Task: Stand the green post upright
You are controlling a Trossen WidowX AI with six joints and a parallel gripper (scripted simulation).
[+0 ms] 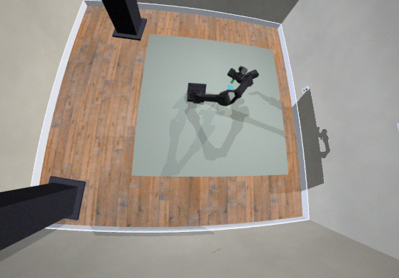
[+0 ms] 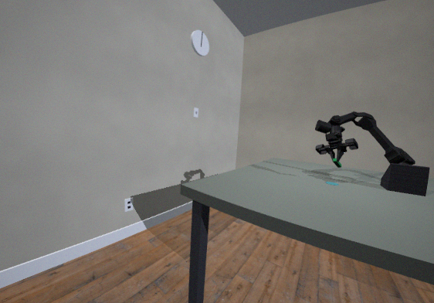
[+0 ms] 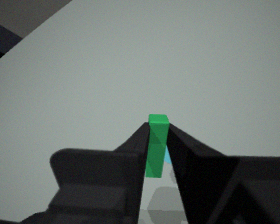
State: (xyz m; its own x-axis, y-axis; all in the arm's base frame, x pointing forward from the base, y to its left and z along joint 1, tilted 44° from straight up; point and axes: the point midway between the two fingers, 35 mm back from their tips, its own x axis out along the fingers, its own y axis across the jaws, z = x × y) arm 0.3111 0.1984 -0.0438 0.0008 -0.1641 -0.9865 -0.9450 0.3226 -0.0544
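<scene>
My gripper is shut on the green post, which sticks out past the fingertips in the wrist view. In the exterior view the gripper points down and holds the post clear above the table, its lower end tilted a little. The cyan circle lies flat on the table below and slightly nearer the camera. In the wrist view only a sliver of the circle shows beside the post, between the fingers. From above, the post sits just above the circle in the picture.
The arm's black base stands on the grey table to the right of the circle. The table edge runs along the near side. Dark camera posts stand on the wooden floor.
</scene>
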